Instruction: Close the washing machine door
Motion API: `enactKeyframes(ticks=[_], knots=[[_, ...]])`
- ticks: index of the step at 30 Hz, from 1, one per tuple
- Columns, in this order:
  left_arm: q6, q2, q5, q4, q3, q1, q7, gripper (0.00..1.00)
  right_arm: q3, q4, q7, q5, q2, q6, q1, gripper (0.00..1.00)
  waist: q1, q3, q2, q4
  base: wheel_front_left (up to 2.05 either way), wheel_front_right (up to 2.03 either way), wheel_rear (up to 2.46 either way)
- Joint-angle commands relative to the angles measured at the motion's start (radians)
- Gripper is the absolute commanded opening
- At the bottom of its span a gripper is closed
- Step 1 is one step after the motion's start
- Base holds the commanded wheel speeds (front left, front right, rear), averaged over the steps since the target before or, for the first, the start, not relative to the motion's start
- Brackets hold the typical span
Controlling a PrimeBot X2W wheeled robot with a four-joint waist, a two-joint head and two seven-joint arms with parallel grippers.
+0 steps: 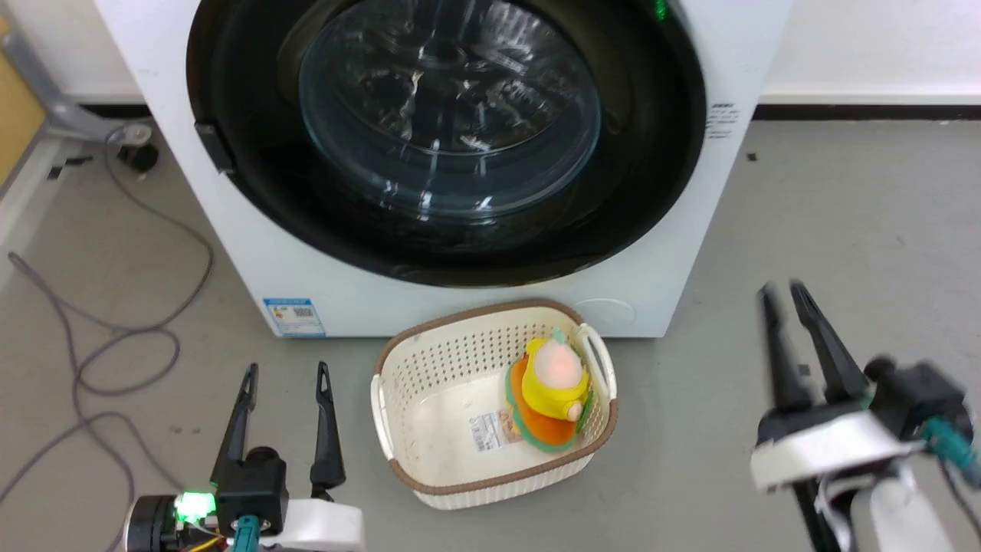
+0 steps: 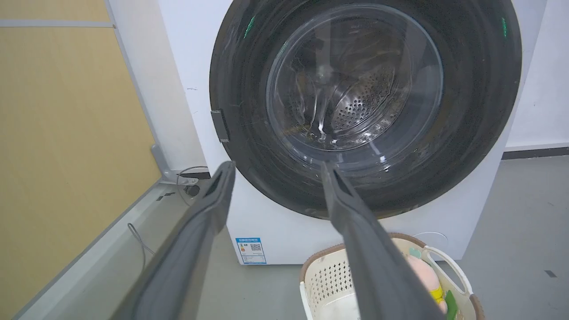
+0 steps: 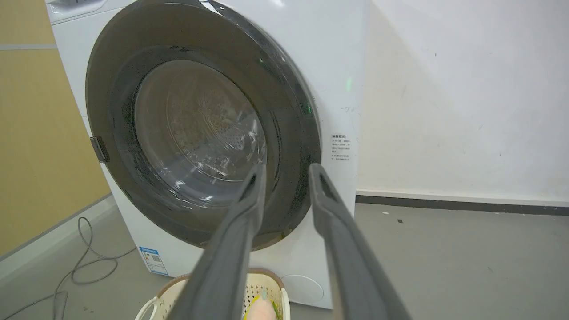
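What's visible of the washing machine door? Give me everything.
The washing machine door is a large round disc: a wide glossy black frame around a bulging clear glass bowl, with glare streaks and the perforated steel drum visible through it. A small grey tab sits on its left edge. It appears shut, flush against the white washing machine front. Nothing touches it; the left gripper and right gripper are open and short of it.
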Motion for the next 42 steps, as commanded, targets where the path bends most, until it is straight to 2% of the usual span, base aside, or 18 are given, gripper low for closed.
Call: enactKeyframes(ticks=[1, 7, 14, 15, 42], knots=[[0.001, 0.002, -0.002, 0.004, 0.0, 0.019, -0.004, 1.0, 0.006, 0.001, -0.004, 0.007, 0.011, -0.001, 0.042, 1.0, 0.0001, -0.015, 0.0, -0.013, 0.0, 0.0, 0.0], [-0.002, 0.006, -0.006, 0.014, 0.006, 0.036, -0.004, 1.0, 0.044, -0.019, -0.004, 0.034, 0.021, -0.001, 0.138, 1.0, 0.0001, -0.032, 0.0, -0.029, 0.0, 0.0, 0.0], [-0.004, 0.002, -0.014, 0.02, 0.014, 0.051, -0.004, 1.0, 0.07, -0.041, -0.004, 0.071, 0.022, -0.001, 0.177, 1.0, 0.0001, -0.041, 0.0, -0.036, 0.0, 0.0, 0.0], [-0.002, 0.0, -0.011, 0.018, 0.012, 0.04, 0.0, 0.0, 0.069, -0.035, 0.0, 0.068, 0.017, 0.0, 0.166, 0.0, 0.0001, -0.042, 0.0, -0.036, 0.0, 0.0, 0.0], [-0.047, -0.012, -0.007, 0.009, 0.037, 0.034, 0.052, 0.0, 0.056, -0.062, 0.051, 0.03, 0.018, 0.0, 0.175, 0.0, 0.0001, -0.048, 0.0, -0.025, 0.0, 0.0, 0.0]])
